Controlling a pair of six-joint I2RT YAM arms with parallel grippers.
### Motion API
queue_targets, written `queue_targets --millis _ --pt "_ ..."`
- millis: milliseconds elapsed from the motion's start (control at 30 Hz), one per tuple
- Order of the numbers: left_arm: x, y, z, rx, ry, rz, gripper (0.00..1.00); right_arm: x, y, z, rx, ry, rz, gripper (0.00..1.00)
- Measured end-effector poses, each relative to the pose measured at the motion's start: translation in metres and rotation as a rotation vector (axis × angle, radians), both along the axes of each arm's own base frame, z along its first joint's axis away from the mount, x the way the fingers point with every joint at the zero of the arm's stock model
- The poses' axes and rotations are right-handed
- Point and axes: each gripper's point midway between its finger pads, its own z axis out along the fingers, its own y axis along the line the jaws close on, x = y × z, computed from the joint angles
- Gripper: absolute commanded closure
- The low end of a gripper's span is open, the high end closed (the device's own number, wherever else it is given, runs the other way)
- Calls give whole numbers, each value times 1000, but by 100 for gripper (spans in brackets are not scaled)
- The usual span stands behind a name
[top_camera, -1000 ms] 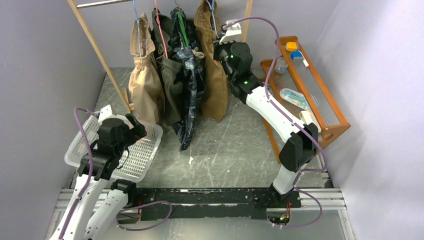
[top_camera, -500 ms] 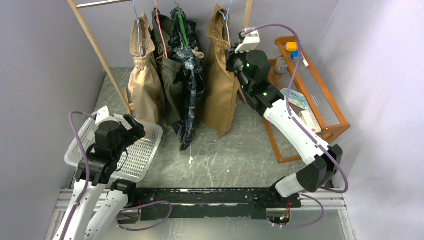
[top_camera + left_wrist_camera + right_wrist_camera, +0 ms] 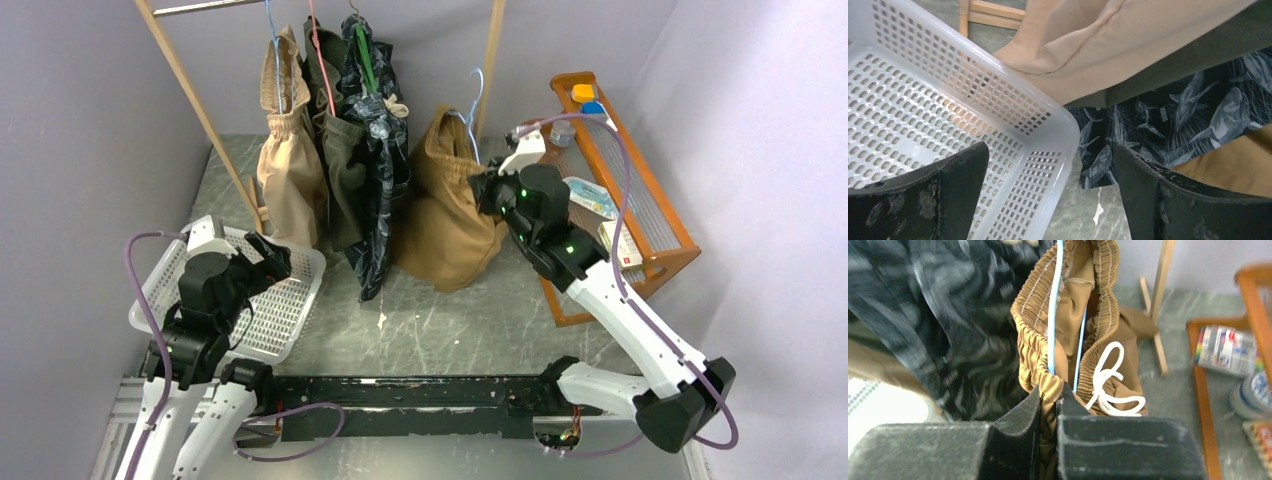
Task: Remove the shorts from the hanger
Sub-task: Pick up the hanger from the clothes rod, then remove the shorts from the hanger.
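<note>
The right tool [image 3: 1050, 390] is clamped on the waistband of the tan brown shorts [image 3: 445, 230].
These slump on the counter [image 3: 450, 320] near its far edge, blue hanger [image 3: 472, 105] inside; beige shorts [image 3: 290, 180], olive shorts [image 3: 345, 195] and navy shorts [image 3: 380, 210] hang beside. The left tool [image 3: 1050, 155], fingers apart, hovers over the basket [image 3: 1013, 107].

Open tabletop [image 3: 450, 320] centre, shorts [image 3: 372, 190] behind, basket [image 3: 310, 262] left

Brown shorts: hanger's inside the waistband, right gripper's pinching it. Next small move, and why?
Likely lower the right gripper, to lay the brown shorts and the blue hanger down on the tabletop. The right gripper is shut on the brown shorts at the waistband, the hanger runs inside it, and the left gripper hangs open over the basket.
</note>
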Motion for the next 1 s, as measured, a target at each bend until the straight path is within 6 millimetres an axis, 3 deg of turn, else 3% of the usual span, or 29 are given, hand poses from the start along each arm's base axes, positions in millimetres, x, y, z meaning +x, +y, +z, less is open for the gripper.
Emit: queue_targets --millis 367,633,733,867,1000 --pt "-2 -36 -1 -67 5 -193 3 -82 -15 -140 46 346 85 100" --pt "-9 -95 -9 -242 52 -480 8 -136 3 -208 156 553 248 100" --pt "-10 -112 -17 -274 107 -570 10 -148 16 -217 177 600 336 100" --pt "-13 -128 -27 -284 169 -648 14 -152 26 -212 178 596 420 100" --pt "-21 -154 -25 -296 172 -746 16 -155 30 -201 157 565 479 100"
